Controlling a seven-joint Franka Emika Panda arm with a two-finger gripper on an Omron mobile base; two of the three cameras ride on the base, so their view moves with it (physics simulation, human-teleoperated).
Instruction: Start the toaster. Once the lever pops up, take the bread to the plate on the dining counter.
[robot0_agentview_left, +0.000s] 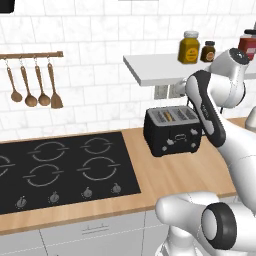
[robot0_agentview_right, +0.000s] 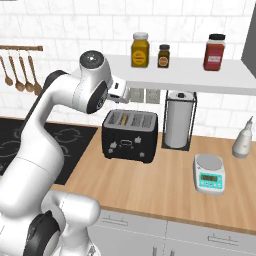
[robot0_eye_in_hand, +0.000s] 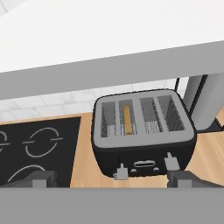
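The black four-slot toaster (robot0_agentview_left: 172, 131) (robot0_agentview_right: 130, 137) (robot0_eye_in_hand: 144, 131) stands on the wood worktop by the wall, under a white shelf. A brown slice of bread (robot0_eye_in_hand: 127, 118) (robot0_agentview_left: 168, 116) (robot0_agentview_right: 125, 118) sits low in its second slot from the left. Two pale levers (robot0_eye_in_hand: 121, 171) show on its front face. My gripper (robot0_eye_in_hand: 111, 179) hovers above and in front of the toaster, open wide, with nothing between its fingertips (robot0_eye_in_hand: 39, 179). The hand is just in front of the shelf edge. The plate and the dining counter are out of view.
The white shelf (robot0_agentview_right: 190, 70) carries jars close behind the hand. A black hob (robot0_agentview_left: 65, 167) lies left of the toaster. A paper towel roll (robot0_agentview_right: 178, 120), a small scale (robot0_agentview_right: 210, 174) and a white bottle (robot0_agentview_right: 242, 140) stand to its right. Wooden utensils (robot0_agentview_left: 32, 82) hang on the wall.
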